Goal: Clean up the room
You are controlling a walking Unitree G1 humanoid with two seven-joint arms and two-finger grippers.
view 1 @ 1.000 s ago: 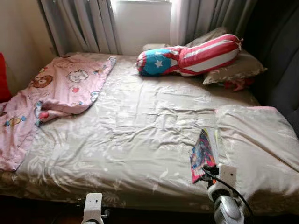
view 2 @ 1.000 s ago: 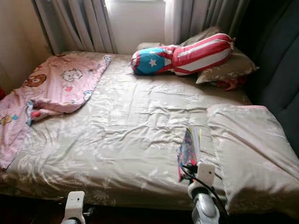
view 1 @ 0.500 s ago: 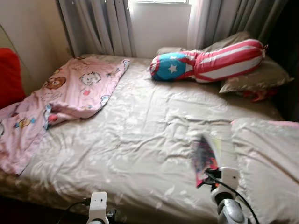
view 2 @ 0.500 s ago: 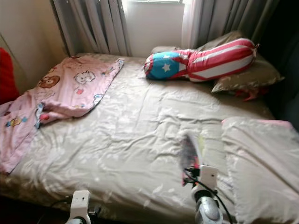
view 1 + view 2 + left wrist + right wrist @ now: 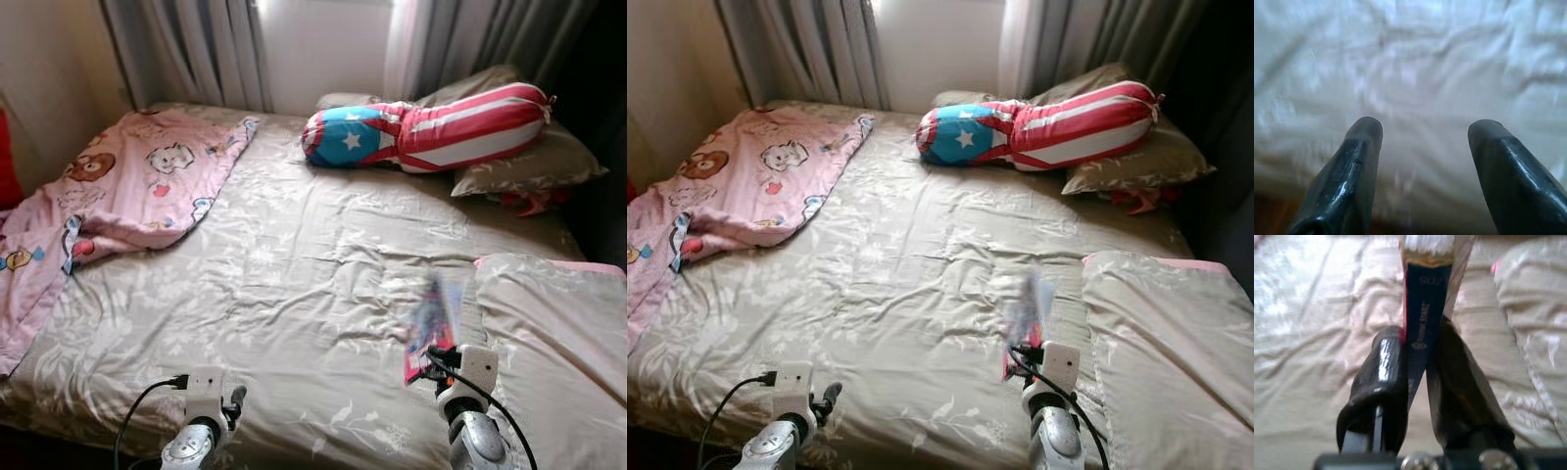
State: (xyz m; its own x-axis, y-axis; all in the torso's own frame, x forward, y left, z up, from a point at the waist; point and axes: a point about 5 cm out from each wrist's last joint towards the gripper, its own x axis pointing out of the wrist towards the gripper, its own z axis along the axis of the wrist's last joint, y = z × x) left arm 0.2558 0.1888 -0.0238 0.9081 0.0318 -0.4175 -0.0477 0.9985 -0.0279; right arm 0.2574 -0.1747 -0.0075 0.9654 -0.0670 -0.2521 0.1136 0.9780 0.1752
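Right hand (image 5: 1418,377) was clamped on the book (image 5: 1425,303) by its spine, long axis pointing away over the bed (image 5: 294,255) near its near-right edge. Left hand (image 5: 1422,142) hung open, empty.

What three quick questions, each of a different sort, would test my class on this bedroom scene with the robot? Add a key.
1. True or false: the right gripper is shut on a book.
2. The pink blanket lies: A) on the floor, B) on the bed's left side, C) under the star pillow.
3. The left gripper's fingers are ____.

Key: 1 true; 2 B; 3 open.
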